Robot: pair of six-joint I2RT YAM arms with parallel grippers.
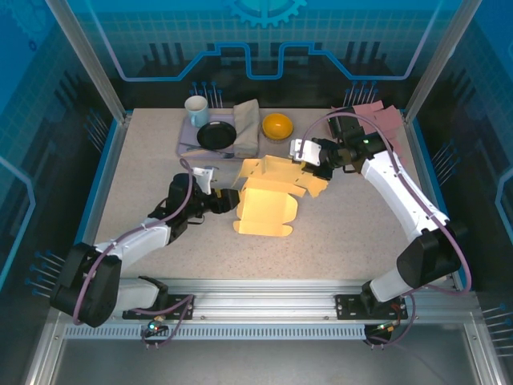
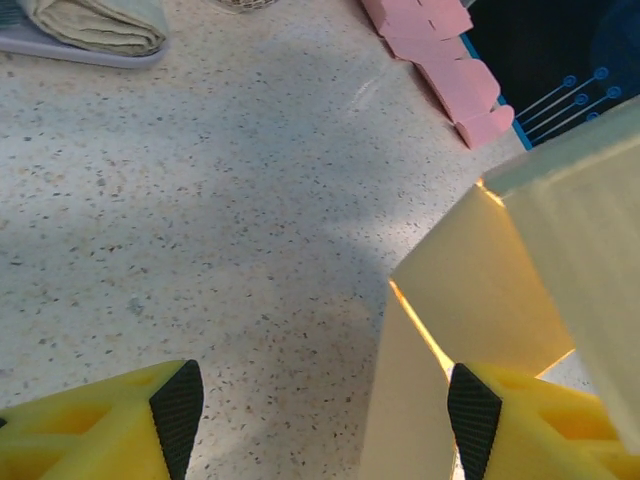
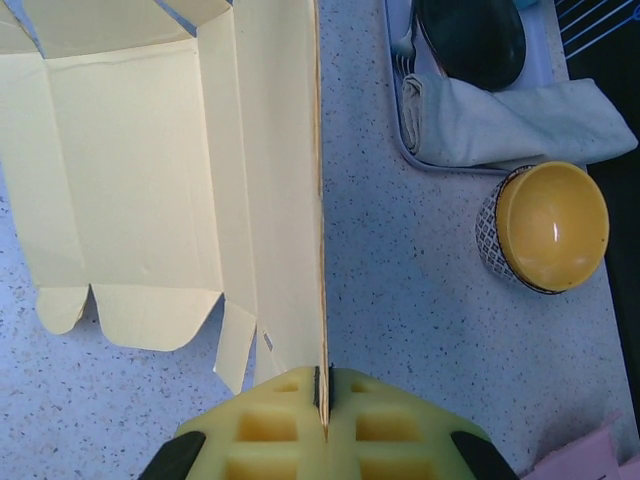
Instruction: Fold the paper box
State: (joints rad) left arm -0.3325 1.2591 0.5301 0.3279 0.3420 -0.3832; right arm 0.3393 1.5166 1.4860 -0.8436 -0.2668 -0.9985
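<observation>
Paper box is noted half-folded at centre of desk, with its loose flaps spread to left and right. Right jaws are pinched shut on the edge of a raised panel, which runs straight up the wrist frame from them. Left jaws are held partly open at the box's left side, with a side wall just inside the right pad. The next crease is judged nearer the left arm.

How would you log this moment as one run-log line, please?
paper box: partly folded | left gripper: open, at box's side | right gripper: shut on upright panel edge
</observation>
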